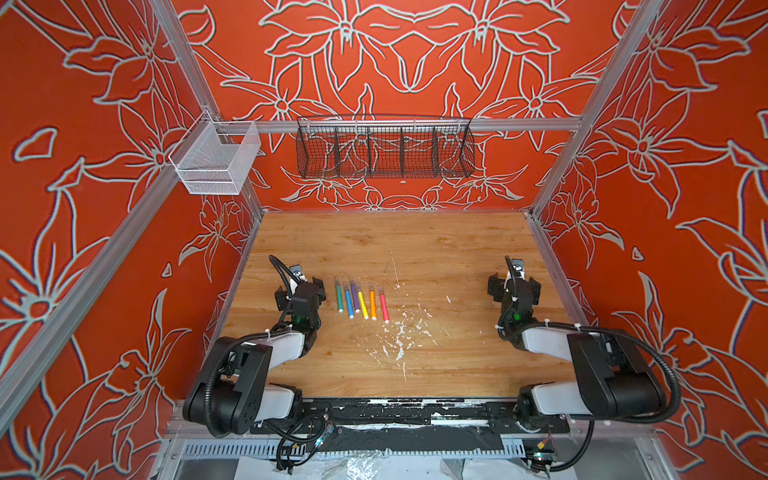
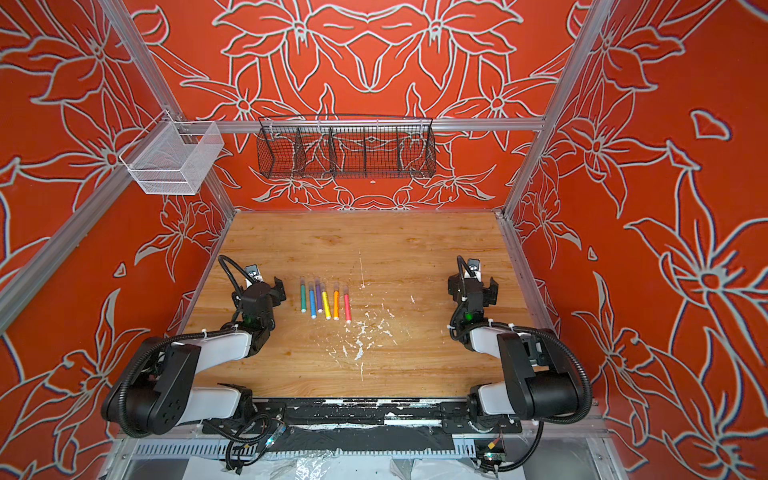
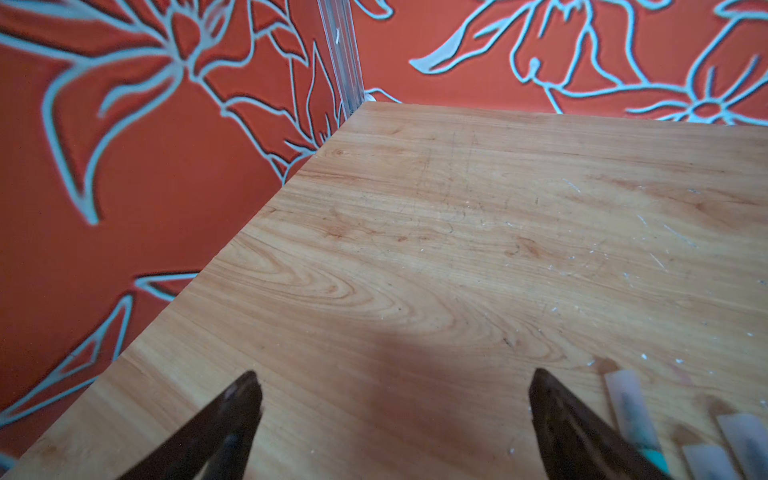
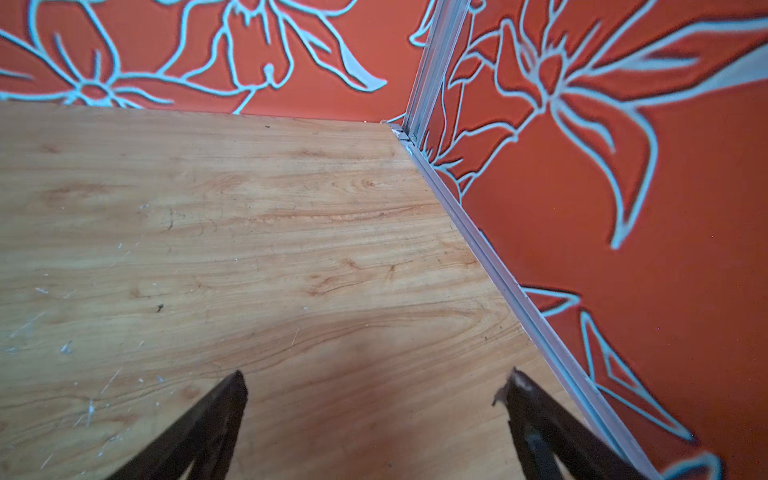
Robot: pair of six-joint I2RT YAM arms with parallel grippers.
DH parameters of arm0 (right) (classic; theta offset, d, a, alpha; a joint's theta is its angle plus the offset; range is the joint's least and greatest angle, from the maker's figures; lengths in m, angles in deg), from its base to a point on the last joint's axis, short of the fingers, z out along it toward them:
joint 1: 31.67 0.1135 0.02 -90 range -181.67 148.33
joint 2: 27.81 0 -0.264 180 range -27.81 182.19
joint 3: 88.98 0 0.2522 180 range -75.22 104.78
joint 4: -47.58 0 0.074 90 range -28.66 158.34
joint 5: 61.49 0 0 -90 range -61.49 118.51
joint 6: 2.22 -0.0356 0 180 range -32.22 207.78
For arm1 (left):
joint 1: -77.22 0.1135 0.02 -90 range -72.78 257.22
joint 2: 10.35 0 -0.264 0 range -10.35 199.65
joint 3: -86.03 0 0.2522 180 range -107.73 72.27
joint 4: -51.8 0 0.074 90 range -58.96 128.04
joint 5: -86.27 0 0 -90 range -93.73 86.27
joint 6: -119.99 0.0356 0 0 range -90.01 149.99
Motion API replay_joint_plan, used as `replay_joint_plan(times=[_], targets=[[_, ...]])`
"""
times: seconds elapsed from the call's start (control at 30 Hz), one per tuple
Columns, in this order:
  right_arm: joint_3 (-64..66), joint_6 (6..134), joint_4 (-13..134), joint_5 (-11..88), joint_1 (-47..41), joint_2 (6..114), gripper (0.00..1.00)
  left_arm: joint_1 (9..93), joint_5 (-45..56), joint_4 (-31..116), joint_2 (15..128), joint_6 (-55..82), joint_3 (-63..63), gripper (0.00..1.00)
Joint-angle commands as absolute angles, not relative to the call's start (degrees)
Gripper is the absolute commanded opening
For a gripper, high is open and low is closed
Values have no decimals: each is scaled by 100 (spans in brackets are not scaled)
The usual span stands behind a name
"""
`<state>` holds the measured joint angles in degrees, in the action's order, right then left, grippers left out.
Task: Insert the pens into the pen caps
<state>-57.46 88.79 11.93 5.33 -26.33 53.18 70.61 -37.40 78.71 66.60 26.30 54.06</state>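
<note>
- In both top views the pens [image 1: 362, 303] [image 2: 326, 305] lie side by side in a tidy row on the table [image 1: 415, 249], left of centre. The caps [image 1: 337, 282] are at their far ends. I judge all six seated, so the job looks finished.
- The left pincer [image 1: 302, 291] sits just left of the row. The right pincer [image 1: 514, 286] is well apart, near the right edge. I read both as parked clear so nothing gets nudged.
- Left wrist: the jaws are spread wide with nothing between them. The greyish caps, one on the green pen [image 3: 650, 457], lie just beside one jaw.
- Right wrist: the jaws are likewise released, empty over bare table.
</note>
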Motion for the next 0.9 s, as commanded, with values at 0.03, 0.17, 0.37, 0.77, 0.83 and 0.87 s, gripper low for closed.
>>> replay_joint_plan(times=[0.03, 0.17, 0.37, 0.77, 0.83, 0.87], targets=[[-5957, 8794, 1061, 1450, -2653, 5315, 97, 7186, -3424, 7869, 6498, 2524, 5451, 97], [-5938, 8773, 1158, 1394, -2646, 5246, 97, 7186, -3255, 8046, 6400, 2595, 5618, 97], [-5804, 8721, 1220, 1260, -2649, 5372, 97, 7308, -2233, 9058, 7048, 2994, 5798, 97], [-5852, 8736, 1015, 1261, -2649, 5436, 97, 7300, -2113, 8599, 6962, 2990, 5663, 97], [-5848, 8737, 1048, 1264, -2649, 5419, 97, 7309, -2089, 8505, 6972, 2981, 5610, 97], [-5852, 8735, 1044, 1264, -2649, 5427, 97, 7313, -2082, 8510, 6970, 2975, 5610, 97]])
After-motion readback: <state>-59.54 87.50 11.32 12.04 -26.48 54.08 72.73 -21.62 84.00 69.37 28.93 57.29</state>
